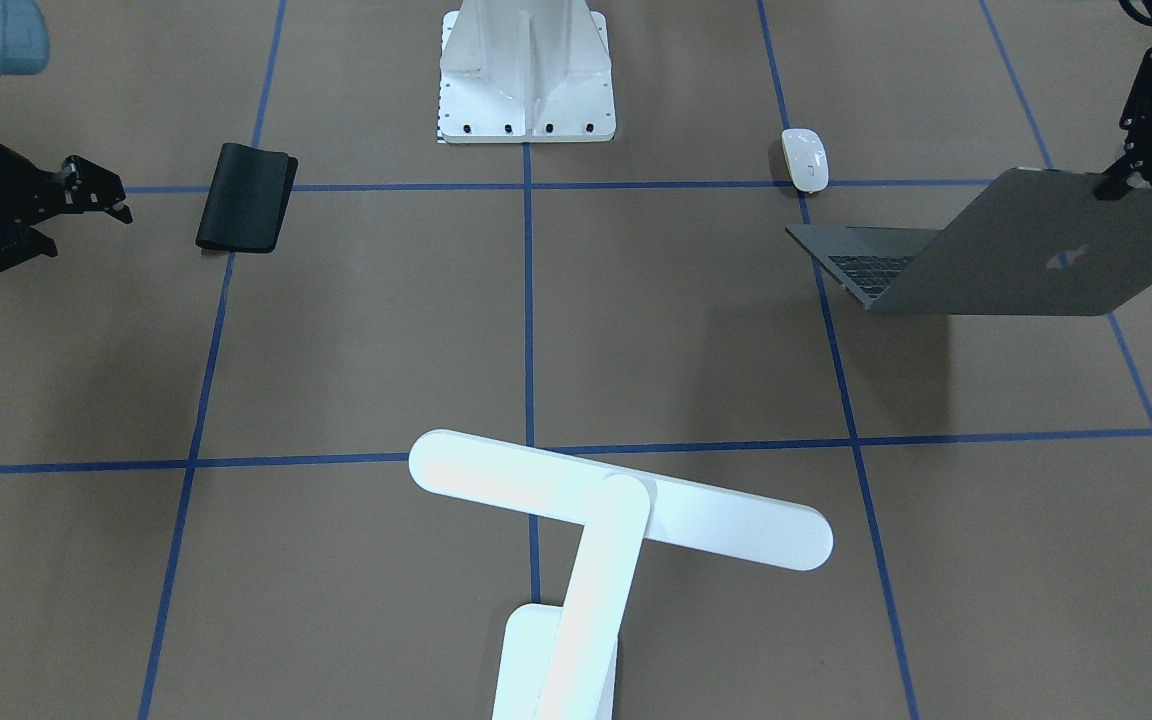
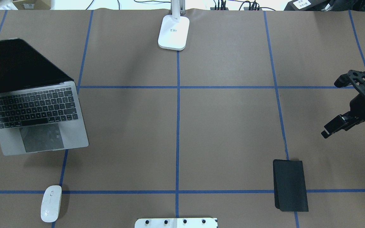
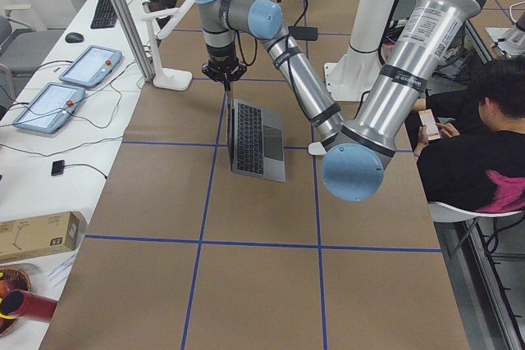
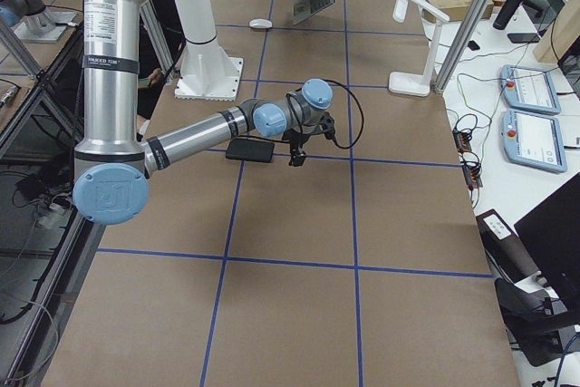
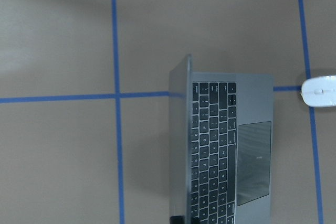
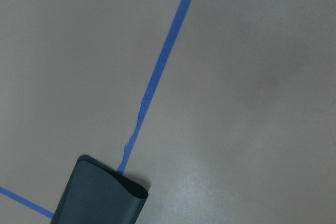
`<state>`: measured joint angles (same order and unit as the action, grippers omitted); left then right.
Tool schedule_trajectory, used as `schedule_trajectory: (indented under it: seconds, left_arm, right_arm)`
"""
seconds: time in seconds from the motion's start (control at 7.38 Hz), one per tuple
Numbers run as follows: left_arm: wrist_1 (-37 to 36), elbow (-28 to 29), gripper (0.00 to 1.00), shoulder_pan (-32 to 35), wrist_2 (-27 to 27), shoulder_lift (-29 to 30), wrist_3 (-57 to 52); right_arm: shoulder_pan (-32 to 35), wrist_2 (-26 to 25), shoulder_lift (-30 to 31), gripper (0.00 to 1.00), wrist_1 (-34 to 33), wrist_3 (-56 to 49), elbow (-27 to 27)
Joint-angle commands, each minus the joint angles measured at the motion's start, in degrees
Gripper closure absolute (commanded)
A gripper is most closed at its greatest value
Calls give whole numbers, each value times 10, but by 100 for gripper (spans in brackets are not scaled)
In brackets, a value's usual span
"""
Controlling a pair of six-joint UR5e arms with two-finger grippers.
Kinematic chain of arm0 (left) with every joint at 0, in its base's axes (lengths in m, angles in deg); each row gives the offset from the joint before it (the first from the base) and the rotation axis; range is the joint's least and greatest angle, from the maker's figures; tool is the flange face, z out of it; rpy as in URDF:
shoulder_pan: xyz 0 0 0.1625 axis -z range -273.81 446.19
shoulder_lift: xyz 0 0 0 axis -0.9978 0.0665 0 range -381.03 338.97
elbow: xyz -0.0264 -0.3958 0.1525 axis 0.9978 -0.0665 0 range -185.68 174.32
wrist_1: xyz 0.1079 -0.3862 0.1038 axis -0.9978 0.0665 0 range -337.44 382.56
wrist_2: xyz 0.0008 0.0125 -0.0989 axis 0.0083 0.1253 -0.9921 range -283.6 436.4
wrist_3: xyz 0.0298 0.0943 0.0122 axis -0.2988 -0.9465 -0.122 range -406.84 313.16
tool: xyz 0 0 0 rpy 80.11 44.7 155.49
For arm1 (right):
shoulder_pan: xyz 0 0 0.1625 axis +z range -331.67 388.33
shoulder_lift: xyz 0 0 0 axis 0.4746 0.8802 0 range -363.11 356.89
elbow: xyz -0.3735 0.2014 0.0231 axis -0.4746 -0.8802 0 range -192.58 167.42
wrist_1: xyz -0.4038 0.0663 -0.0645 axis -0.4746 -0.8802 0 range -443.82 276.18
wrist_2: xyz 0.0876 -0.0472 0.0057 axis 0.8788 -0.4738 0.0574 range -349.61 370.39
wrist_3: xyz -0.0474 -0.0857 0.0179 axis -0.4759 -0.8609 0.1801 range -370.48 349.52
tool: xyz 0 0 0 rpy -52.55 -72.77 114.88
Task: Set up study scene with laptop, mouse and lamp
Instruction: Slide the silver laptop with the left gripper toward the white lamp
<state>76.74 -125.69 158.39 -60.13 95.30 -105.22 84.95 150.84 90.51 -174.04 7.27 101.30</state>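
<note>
The space-grey laptop [image 2: 40, 126] hangs open in the air above the table's left side, its lid [image 1: 1036, 250] raised and its keys showing in the left wrist view [image 5: 226, 145]. My left gripper [image 1: 1108, 185] is shut on the lid's top edge. The white mouse [image 2: 51, 203] lies on the table near the laptop's front edge; it also shows in the front view [image 1: 804, 158]. The white lamp [image 1: 616, 500] stands at the far middle on its flat base [image 2: 173, 33]. My right gripper [image 2: 333, 107] is open and empty above the table's right side.
A black mouse pad [image 2: 290, 185] lies folded at the near right, close to my right gripper, and shows in the right wrist view [image 6: 100, 195]. The white ribbed pedestal [image 1: 526, 80] stands at the robot's edge. Blue tape lines [image 2: 177, 126] grid the brown table.
</note>
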Motion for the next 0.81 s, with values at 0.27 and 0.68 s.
schedule_trajectory:
  seconds: [0.27,0.68]
  left_arm:
    - [56,79,100,-95,44,115,115]
    - [112,149,100,-102,75,193,121]
  right_arm:
    - [2,19,16,0,-1,1,3]
    - [2,20,17,0,-1,2,2]
